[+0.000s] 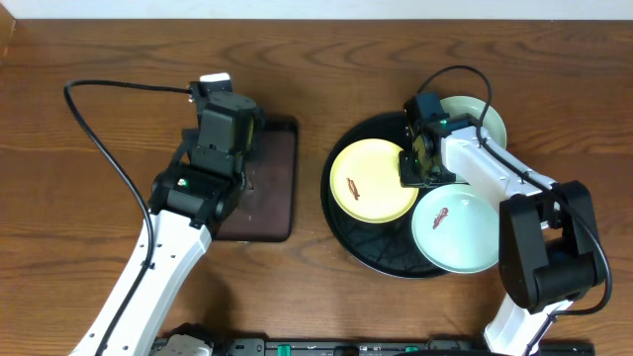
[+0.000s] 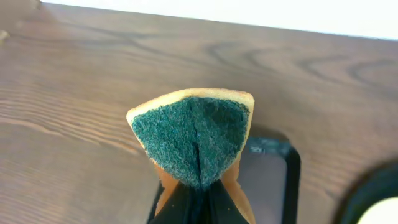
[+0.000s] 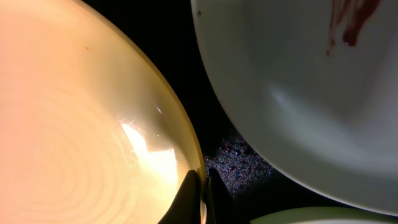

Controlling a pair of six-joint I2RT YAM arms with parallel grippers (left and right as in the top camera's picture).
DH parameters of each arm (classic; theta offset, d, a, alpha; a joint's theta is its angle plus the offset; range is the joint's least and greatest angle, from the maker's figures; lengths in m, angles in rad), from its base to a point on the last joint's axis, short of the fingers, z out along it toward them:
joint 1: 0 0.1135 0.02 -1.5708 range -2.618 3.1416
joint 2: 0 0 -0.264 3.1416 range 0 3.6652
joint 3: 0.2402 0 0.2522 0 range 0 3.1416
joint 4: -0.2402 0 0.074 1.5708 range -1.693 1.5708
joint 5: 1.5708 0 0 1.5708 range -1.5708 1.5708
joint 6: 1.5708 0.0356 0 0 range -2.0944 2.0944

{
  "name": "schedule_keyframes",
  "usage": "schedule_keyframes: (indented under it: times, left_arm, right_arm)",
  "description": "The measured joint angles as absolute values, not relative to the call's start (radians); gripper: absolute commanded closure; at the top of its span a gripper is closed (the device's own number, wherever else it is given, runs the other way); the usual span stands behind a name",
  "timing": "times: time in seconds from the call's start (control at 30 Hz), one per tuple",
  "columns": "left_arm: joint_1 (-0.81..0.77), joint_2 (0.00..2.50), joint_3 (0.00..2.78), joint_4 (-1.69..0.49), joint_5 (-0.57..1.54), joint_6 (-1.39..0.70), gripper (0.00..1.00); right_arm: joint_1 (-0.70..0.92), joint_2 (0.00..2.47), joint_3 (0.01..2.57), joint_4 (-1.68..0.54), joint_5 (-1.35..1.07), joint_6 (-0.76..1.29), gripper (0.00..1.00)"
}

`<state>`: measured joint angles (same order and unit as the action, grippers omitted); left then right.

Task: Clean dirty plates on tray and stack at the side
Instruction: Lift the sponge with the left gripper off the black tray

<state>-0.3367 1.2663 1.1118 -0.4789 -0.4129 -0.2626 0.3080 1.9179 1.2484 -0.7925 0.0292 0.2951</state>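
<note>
The round black tray (image 1: 346, 229) holds three plates. The pale yellow plate (image 1: 368, 180) lies at its left with a brown smear left of the centre. A mint-white plate (image 1: 457, 231) with a red-brown smear lies at the front right. Another mint-white plate (image 1: 487, 115) is at the back right, partly under the right arm. My right gripper (image 1: 411, 158) is shut on the right rim of the yellow plate (image 3: 93, 124), one finger inside the rim and one outside (image 3: 198, 186). My left gripper (image 1: 229, 117) is shut on a green and orange sponge (image 2: 193, 134), held above the table.
A rectangular dark brown tray (image 1: 272, 188) lies under the left arm, and its corner shows in the left wrist view (image 2: 273, 168). A black cable (image 1: 99, 138) loops over the table at the left. The table's back edge (image 1: 316, 22) meets a white wall.
</note>
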Motion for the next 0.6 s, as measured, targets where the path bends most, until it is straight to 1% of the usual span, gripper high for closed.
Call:
schedule_keyframes:
  times: [0.13,0.3,0.43,0.6]
  left_arm:
    - [-0.337,1.266,1.112,-0.441,-0.442,-0.262,0.93]
    - [-0.337,1.266,1.112,-0.453,-0.451,-0.262,0.93]
    - [-0.337,1.272,1.111,-0.483,-0.43,-0.26,0.93]
    - [-0.337,1.324,1.096,-0.466,-0.39,-0.244,0.92]
  right_arm:
    - [0.308,1.918,1.248,-0.793,0.029,0.292,0.99]
    - [0.308,1.918,1.248,-0.792,0.029,0.291,0.99]
    - [0.308,1.918,1.248,-0.792,0.027,0.288,0.99]
    - [0.308,1.918,1.248,-0.791,0.027,0.287,0.99]
